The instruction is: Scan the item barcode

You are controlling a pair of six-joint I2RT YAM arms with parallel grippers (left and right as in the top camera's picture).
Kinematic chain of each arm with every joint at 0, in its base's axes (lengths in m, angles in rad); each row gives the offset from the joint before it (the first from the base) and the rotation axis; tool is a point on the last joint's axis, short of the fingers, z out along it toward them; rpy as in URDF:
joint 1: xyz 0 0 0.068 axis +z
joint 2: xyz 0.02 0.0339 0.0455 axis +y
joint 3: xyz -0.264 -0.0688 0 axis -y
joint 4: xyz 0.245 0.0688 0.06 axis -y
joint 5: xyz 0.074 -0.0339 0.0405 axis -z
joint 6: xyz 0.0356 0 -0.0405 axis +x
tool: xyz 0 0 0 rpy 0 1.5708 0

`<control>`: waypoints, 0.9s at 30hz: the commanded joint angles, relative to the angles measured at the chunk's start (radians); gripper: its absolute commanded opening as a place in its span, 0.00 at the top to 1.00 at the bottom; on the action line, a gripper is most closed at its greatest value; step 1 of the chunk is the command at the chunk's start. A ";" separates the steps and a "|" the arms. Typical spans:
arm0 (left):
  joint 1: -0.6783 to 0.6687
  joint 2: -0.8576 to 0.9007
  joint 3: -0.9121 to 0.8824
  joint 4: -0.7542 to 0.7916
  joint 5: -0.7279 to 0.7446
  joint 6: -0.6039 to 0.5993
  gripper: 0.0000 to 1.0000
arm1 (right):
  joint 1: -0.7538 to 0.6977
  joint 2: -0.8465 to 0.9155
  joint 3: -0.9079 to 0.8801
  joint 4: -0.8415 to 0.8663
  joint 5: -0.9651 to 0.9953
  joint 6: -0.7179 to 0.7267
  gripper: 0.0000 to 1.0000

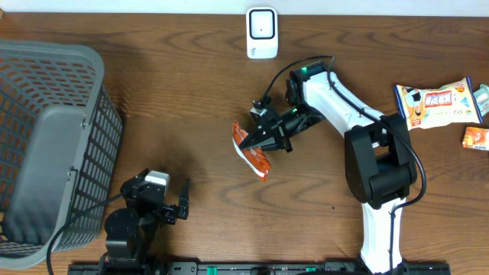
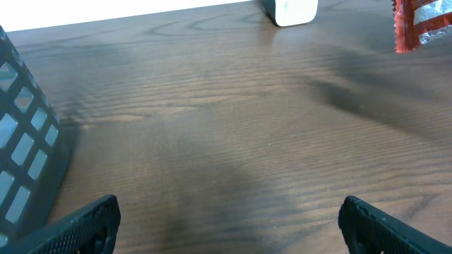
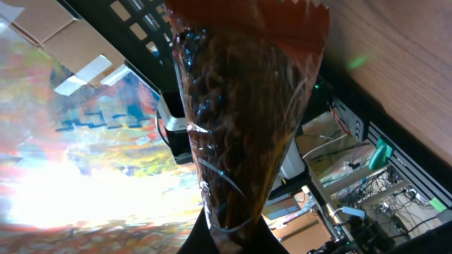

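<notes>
I see a dark brown table (image 1: 191, 99) with wavy wood grain, a grey basket (image 1: 46, 130) of open grid mesh, and a white scanner (image 1: 262, 33) with a dark face. The packet (image 1: 258, 156) is orange-red with a clear panel over dark brown contents. The bag (image 1: 439, 103) at far right is white, blue-edged, with orange print.

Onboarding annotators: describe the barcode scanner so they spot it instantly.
Follow the wooden table to its far edge, top of the overhead view. Near its middle stands the scanner: a small white rounded box, standing alone, unlike the colourful snack packs at right.
</notes>
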 commanded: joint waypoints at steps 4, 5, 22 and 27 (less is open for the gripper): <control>-0.002 -0.005 -0.013 -0.020 -0.003 0.014 0.02 | 0.002 0.008 0.003 0.000 -0.004 -0.011 0.99; -0.002 -0.005 -0.013 -0.020 -0.003 0.014 0.01 | 0.002 0.008 0.003 0.000 -0.004 -0.011 0.99; -0.002 -0.005 -0.013 -0.020 -0.003 0.014 0.01 | 0.007 0.008 0.003 0.000 0.042 0.109 0.99; -0.002 -0.005 -0.013 -0.020 -0.003 0.014 0.02 | 0.009 0.008 0.003 0.000 -0.008 0.109 0.99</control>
